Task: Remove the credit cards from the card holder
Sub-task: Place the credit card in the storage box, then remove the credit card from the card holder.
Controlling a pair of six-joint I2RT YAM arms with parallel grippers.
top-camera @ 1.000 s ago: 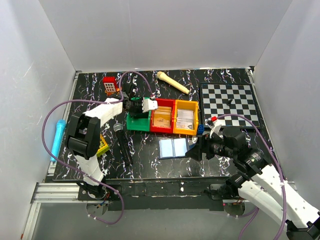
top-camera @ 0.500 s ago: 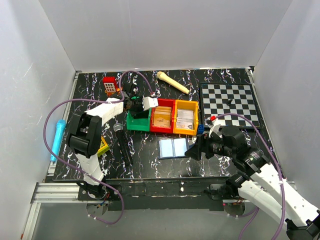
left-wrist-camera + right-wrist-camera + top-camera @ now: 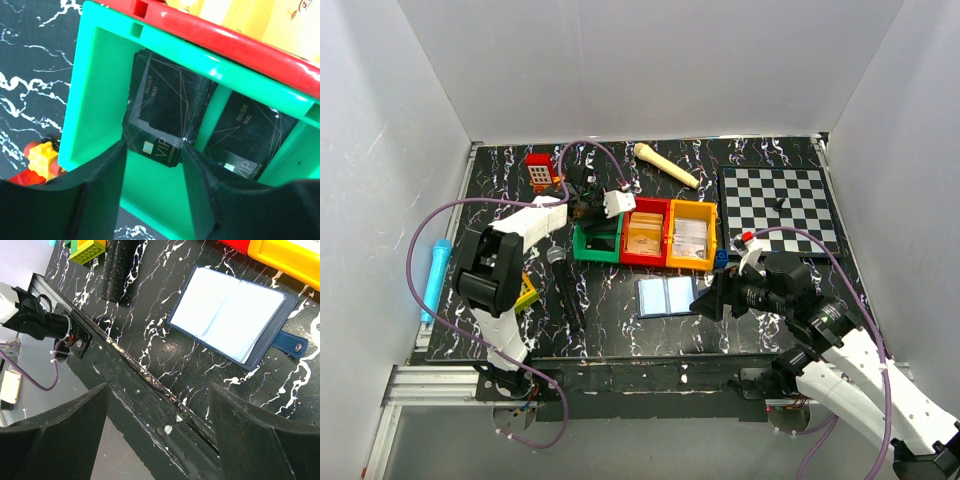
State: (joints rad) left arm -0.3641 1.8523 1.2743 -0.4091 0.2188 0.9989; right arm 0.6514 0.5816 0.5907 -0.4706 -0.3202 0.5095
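Note:
The card holder (image 3: 666, 296) lies open and flat on the table in front of the bins, its pale blue inside (image 3: 232, 315) facing up. Two black credit cards lie in the green bin (image 3: 100, 90): one card (image 3: 165, 110) leans against the back wall, the other (image 3: 250, 145) rests beside it. My left gripper (image 3: 600, 212) hangs over that bin, open, its fingers (image 3: 100, 195) apart with the leaning card's lower edge just beyond the tips. My right gripper (image 3: 708, 298) stands wide open and empty just right of the card holder, over the table's front edge.
A red bin (image 3: 645, 212) and a yellow bin (image 3: 712, 240) with cards adjoin the green one. A chessboard (image 3: 778, 205) is at the right. A black microphone (image 3: 565, 285), coloured bricks (image 3: 525, 292), a red toy (image 3: 540, 172) and a blue toy microphone lie at the left.
My left gripper has gone from shut to open over the green bin, and the black card now rests in the bin. The right arm has not moved.

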